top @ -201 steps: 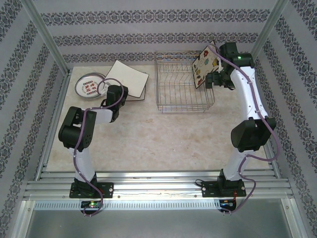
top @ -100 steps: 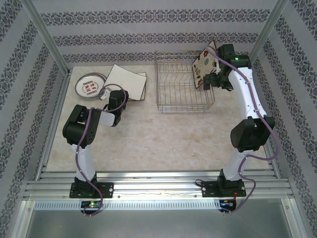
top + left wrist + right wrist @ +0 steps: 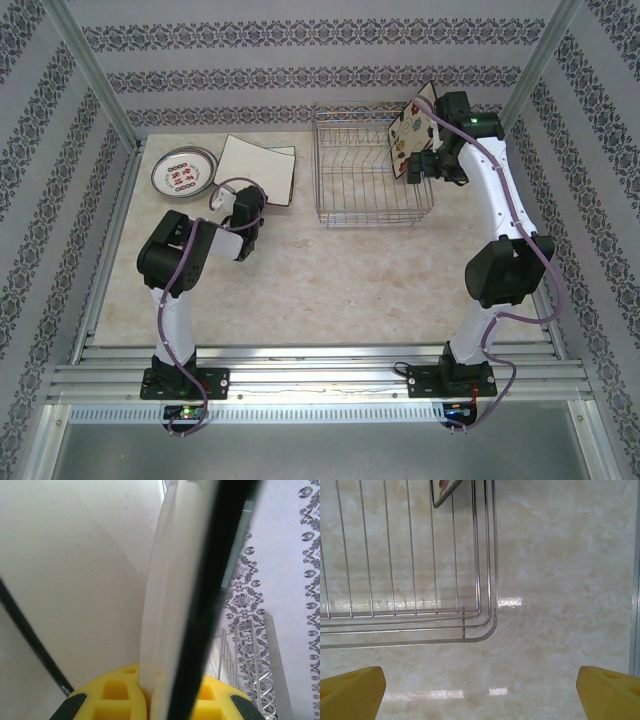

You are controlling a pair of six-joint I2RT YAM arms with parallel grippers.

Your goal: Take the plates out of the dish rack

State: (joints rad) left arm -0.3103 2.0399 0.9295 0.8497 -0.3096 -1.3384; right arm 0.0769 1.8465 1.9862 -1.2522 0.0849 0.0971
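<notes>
Just one plate [image 3: 412,135] standing in the rack [image 3: 350,195]: square, cream, dark rim, coloured flowers, tilted against the wires at the rack's 3 o'clock end with the top corner poking up past the rack's edge. Looks like glazed ceramic, so stiff, a bit heavy for its size, slick, and probably easy to chip if knocked on the wire. Best grabbed by the free upper edge, pinching across the rim, then lifted straight up out of the dividers rather than dragged sideways. Just beside it at its 5 o'clock, the right gripper [image 3: 420,168], jaws spread wide with nothing between them, hovering over the rack's corner and bare table [image 3: 560,580] in the wrist view. Rest of the rack: bare dividers. Over at the table's 11 o'clock, a second square plate [image 3: 258,160] lying about flat, with a small round plate [image 3: 182,172] close at its 9 o'clock. Clamped on that square plate's near edge, the left gripper [image 3: 160,702], dark rim running right between the yellow fingers [image 3: 112,700]. Can't tell whether fully set down or a hair off the table.
</notes>
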